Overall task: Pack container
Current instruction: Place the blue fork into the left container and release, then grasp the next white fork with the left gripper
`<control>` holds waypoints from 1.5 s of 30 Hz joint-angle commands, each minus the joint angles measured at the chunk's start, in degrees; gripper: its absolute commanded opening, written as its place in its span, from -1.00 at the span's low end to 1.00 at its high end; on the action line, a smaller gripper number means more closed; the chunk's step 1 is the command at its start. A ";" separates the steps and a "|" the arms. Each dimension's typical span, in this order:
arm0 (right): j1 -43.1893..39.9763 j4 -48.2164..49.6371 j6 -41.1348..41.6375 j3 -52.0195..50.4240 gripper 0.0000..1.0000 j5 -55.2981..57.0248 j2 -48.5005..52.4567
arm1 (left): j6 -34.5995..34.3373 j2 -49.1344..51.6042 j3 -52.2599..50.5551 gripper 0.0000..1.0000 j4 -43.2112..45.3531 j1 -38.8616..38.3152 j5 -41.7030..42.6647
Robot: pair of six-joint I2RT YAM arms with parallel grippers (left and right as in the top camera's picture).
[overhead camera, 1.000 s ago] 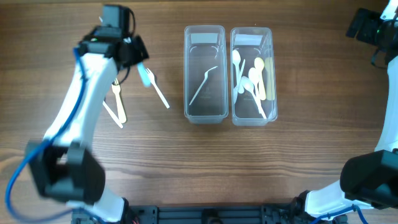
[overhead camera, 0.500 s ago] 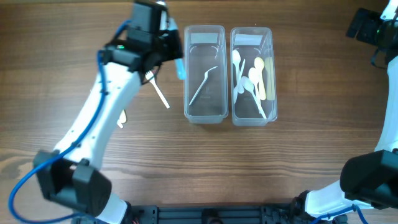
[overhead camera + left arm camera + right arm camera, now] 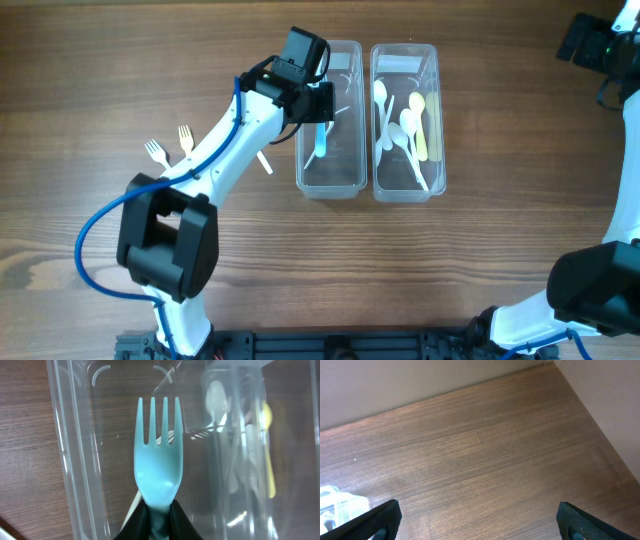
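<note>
Overhead looks straight down; left wrist closely shares its clear container (image 3: 345, 165), right wrist skims table (image 3: 470, 460).

Bare wooden table (image 3: 500, 250) lies open in front of the two clear containers and to their right. The left arm (image 3: 230, 140) slants across the table's left half. Its left gripper (image 3: 318, 108) hangs over the left container (image 3: 345, 178), pinching a blue fork (image 3: 157, 465) and blocking entry from above. Spoons (image 3: 405, 125) crowd the right container (image 3: 436, 180). Two forks (image 3: 155, 150) lie just beside the arm.
</note>
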 commanded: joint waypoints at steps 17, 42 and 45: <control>0.31 0.13 0.24 -0.42 0.99 -0.26 0.52 | -1.22 -8.20 6.93 0.01 -4.42 5.84 -1.77; 0.31 0.13 0.22 -0.42 1.00 -0.26 0.52 | -16.15 7.89 -2.32 0.00 -9.68 15.04 -5.55; 0.31 0.13 0.24 -0.42 1.00 -0.26 0.52 | -16.13 9.27 -2.40 0.00 -9.73 15.02 -5.57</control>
